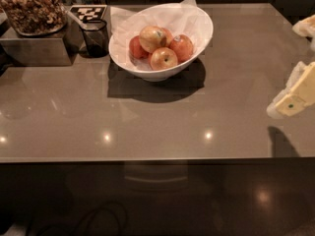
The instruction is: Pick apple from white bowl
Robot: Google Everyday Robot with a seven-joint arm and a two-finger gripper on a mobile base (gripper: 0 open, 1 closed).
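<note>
We take the white bowl (203, 22) as our landmark: it stands on the grey-brown table (157, 124), toward the far side, and is lined with white paper (189, 6) that sticks up past its far rim. The apple (152, 37), pale yellow-gold with a faint blush, lies inside the bowl on top of the heap, a little left of the bowl's middle. Four more apples sit with it, among them a redder one (181, 46) touching it on the right, a red-orange one (164, 58) just in front of it toward the near rim, and a dark red one (135, 47) half hidden on its left. Just left of the bowl stands a small dark cup (95, 37), close to the bowl's left rim. Behind that cup lies a black-and-white checkered tag (87, 12). Further left of the bowl a metal box (32, 47) carries a tray of brown nut mix (30, 9). The gripper (295, 95), cream-coloured, hangs well to the right of the bowl and nearer to us, at the right edge of the view above the table, far from the apple. It is open, though part of it is cut off by the edge.
</note>
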